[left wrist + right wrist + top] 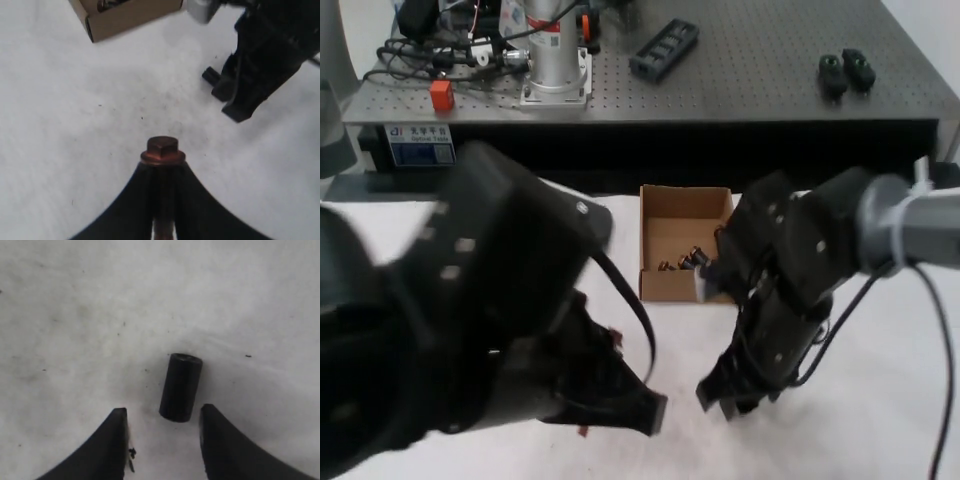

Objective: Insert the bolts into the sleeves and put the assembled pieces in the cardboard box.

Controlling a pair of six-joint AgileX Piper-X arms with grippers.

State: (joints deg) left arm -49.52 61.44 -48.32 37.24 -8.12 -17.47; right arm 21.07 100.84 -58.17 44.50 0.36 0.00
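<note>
— Two claws. What's in the left wrist view?
— Left claw [163, 169] pinching a bolt [162, 149]. Right wrist view: right claw [164, 411] spread apart, sleeve [181, 387] on the surface [75, 315] between its tips. High view: cardboard box [670, 285] behind.

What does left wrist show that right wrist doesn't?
Left wrist, not right wrist: the bolt, head forward, clamped in the left tool; a corner of the cardboard box; the right tool from outside. Right wrist, not left wrist: a clear look at the sleeve, on its side between the right tool's open fingers, untouched. A dark bit by that tool in left wrist may be it; cannot tell. Both: the white bench cover.
</note>
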